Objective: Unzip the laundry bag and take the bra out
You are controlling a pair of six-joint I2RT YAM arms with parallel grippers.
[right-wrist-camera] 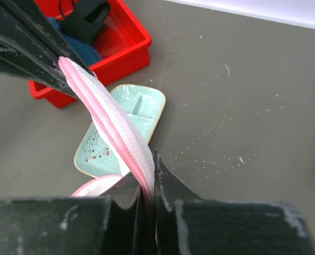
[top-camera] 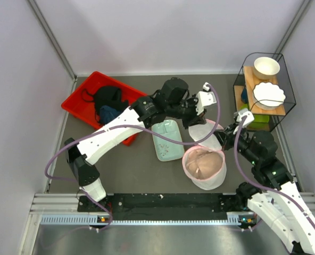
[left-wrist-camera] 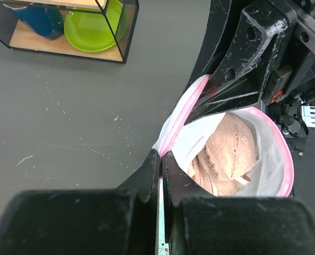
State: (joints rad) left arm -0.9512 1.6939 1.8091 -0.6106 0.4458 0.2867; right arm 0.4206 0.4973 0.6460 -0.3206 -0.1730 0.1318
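Observation:
The round white mesh laundry bag [top-camera: 205, 167] with pink trim stands open near the table's front edge, right of the middle, its lid flap [top-camera: 202, 133] lifted up behind it. The pale peach bra [top-camera: 202, 163] lies inside; its lace cup shows in the left wrist view [left-wrist-camera: 229, 146]. My left gripper [top-camera: 196, 121] is shut on the pink zipper edge of the flap [left-wrist-camera: 173, 127] at its far side. My right gripper [top-camera: 233, 129] is shut on the same pink zipper trim [right-wrist-camera: 115, 127] at its right side. The flap is stretched between the two grippers.
A mint green tray [top-camera: 165, 139] lies left of the bag, under the left arm. A red bin [top-camera: 96, 103] with black and dark blue cloth sits far left. A black wire rack [top-camera: 264, 95] with white bowls stands far right.

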